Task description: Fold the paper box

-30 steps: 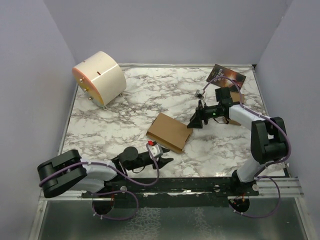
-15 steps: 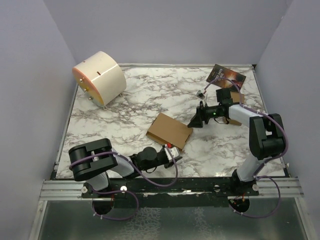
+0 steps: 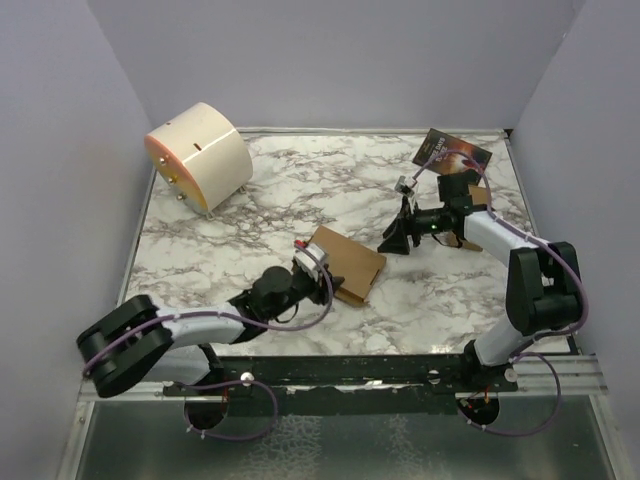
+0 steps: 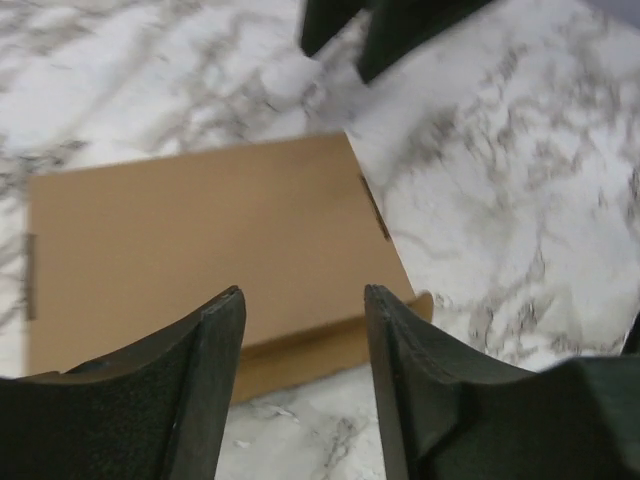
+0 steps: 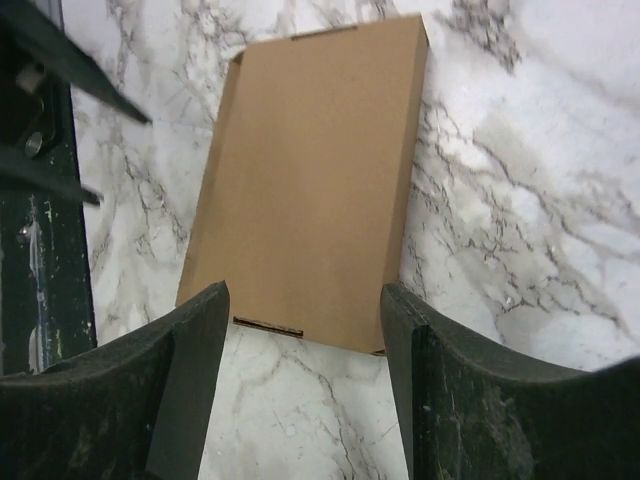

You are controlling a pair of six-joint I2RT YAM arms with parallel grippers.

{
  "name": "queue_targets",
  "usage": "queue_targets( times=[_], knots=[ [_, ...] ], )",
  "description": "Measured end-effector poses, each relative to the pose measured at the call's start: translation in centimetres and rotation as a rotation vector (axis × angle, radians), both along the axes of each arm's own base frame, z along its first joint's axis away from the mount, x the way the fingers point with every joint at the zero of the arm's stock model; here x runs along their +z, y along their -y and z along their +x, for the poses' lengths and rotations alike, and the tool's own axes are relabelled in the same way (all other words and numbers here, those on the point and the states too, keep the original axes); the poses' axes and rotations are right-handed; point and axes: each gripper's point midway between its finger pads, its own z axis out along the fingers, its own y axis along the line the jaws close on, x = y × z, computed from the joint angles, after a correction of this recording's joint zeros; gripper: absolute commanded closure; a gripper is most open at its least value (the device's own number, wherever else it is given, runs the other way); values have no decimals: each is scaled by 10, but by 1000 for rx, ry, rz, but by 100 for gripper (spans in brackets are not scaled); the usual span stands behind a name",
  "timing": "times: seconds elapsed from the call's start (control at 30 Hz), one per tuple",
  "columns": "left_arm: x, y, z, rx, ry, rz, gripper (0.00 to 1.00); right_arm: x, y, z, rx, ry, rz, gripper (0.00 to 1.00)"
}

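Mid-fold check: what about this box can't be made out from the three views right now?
Top view: the paper box's near-left corner, covered by the left gripper.
Left wrist view: blurred, and the jaws cover parts of the near edge, so whether its flap is tucked is unclear.
Right wrist view: the near-right corner, behind the right gripper.
Every view: the box's underside and inside.

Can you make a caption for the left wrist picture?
Open left pincer over the flat brown box.
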Motion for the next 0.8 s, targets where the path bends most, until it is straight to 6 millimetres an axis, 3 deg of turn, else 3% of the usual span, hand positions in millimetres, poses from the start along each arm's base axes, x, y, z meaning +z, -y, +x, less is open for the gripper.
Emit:
queue_targets(
  times=[0.07, 0.17, 0.3, 0.37, 0.47, 0.53, 0.67, 0.8],
  knots=[
    [27, -19, 21, 74, 15, -25, 35, 16, 0, -1, 22, 82, 7, 38],
    [57, -27, 19, 20, 110, 28, 29, 35, -1, -8, 77, 188, 27, 38],
    [54, -35, 16, -92, 223, 267, 13, 32, 0, -22, 164, 237, 33, 42],
    [50, -44, 20, -115, 262, 390, 2, 28, 2, -29, 202, 261, 25, 54],
    [53, -69, 43, -47, 266, 518, 8, 20, 6, -30, 209, 282, -12, 86],
    [60, -93, 67, 64, 224, 532, 18, 10, 12, -27, 196, 281, -68, 94],
    [67, -130, 110, 289, 63, 436, 20, -8, 19, -24, 184, 249, -137, 97],
    [32, -131, 127, 359, -150, 347, 15, -33, 20, -28, 198, 179, -189, 97]
  ],
)
